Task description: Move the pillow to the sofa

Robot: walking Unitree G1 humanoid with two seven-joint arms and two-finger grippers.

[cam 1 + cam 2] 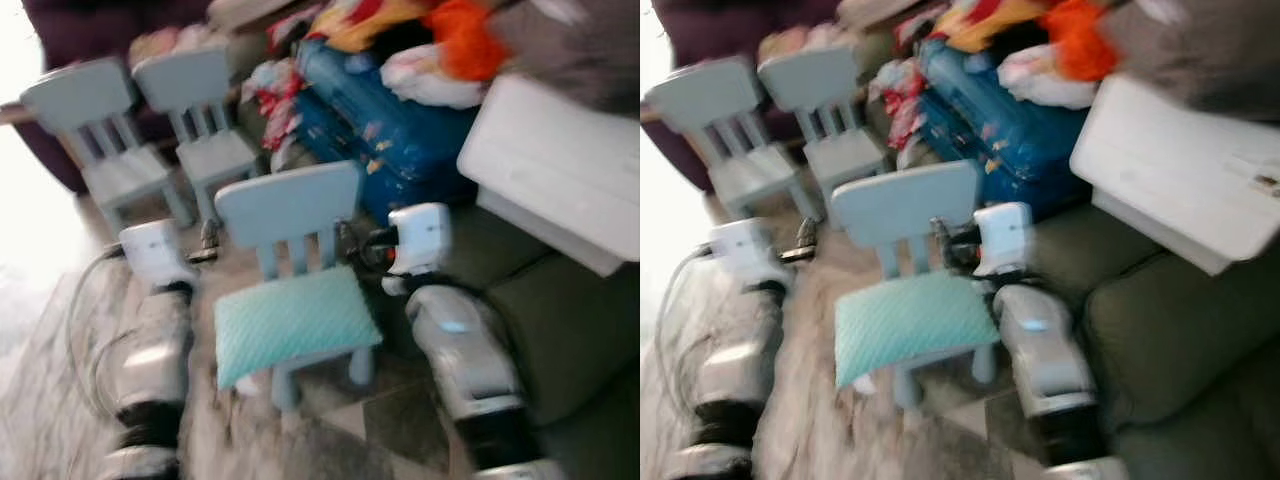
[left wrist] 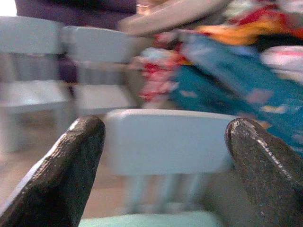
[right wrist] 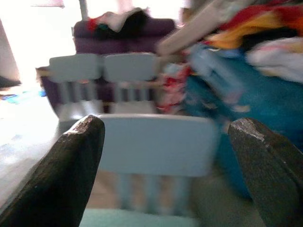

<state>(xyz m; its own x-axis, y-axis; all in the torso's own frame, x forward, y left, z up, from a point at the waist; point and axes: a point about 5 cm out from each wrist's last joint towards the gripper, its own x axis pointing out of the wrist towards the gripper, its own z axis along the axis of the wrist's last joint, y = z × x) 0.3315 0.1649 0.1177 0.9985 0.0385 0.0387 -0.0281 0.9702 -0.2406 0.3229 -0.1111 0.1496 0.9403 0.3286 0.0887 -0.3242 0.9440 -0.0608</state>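
A pale teal quilted pillow [image 1: 292, 322] lies on the seat of a small light-blue chair [image 1: 290, 205] in front of me. The grey-green sofa [image 1: 560, 320] stands to the right of the chair. My left gripper [image 1: 205, 245] hovers at the chair's left side, level with its backrest, and is open in the left wrist view [image 2: 165, 125]. My right gripper [image 1: 365, 245] is at the chair's right side and its fingers [image 3: 80, 156] stand wide apart. Both wrist views look over the pillow's edge [image 2: 151, 221] at the backrest. Both head views are blurred.
Two more light-blue chairs [image 1: 130, 130] stand behind on the left. A blue suitcase [image 1: 400, 130] heaped with clothes [image 1: 440, 40] lies beyond the chair. A white box [image 1: 560, 170] rests on the sofa's far part. A dark purple sofa [image 3: 123, 38] stands at the back.
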